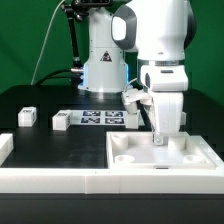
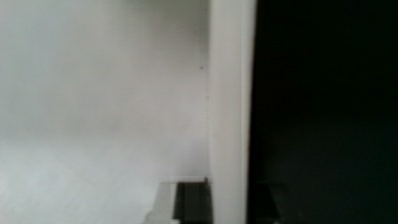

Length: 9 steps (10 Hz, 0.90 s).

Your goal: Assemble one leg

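The white tabletop point(image 1: 150, 160) with round corner sockets lies at the exterior view's right, against the white frame. My gripper point(image 1: 160, 137) stands upright on its far edge. In the wrist view the gripper point(image 2: 231, 205) has a dark finger point(image 2: 191, 205) on each side of the tabletop's bright edge strip point(image 2: 231, 90), closed on it. The tabletop's flat face point(image 2: 107, 100) fills one side, black table the other. Two legs lie at the exterior view's left, one point(image 1: 27, 117) further left than the other point(image 1: 62, 121). Another leg point(image 1: 133, 98) lies by the robot's base.
The marker board point(image 1: 100, 119) lies flat in the middle of the black table. A white frame point(image 1: 60, 180) runs along the front edge and turns back at the exterior view's left. The robot's base point(image 1: 103, 65) stands behind.
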Tool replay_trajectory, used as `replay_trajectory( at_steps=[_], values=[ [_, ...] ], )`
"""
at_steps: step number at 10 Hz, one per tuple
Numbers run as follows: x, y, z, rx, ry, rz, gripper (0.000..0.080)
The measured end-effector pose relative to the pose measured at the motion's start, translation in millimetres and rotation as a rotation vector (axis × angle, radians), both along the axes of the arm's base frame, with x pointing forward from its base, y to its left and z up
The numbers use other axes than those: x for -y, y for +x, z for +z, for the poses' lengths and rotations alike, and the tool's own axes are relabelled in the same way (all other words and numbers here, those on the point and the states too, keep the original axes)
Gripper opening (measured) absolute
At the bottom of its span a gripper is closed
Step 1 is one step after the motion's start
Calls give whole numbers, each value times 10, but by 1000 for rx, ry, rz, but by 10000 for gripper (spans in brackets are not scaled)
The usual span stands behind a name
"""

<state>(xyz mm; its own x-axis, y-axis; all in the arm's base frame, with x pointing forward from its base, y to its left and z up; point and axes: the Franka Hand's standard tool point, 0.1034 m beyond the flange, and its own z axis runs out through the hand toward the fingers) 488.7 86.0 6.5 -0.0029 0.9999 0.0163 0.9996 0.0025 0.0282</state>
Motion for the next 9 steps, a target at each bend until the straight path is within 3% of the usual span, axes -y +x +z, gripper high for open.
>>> replay_trajectory(
  at_steps=[6, 8, 9],
  values=[
    [4, 17, -3, -14, -7, -3, 59],
    [6, 17, -4, -14, -7, -4, 426],
    [7, 17, -4, -14, -7, -4, 426]
  ],
)
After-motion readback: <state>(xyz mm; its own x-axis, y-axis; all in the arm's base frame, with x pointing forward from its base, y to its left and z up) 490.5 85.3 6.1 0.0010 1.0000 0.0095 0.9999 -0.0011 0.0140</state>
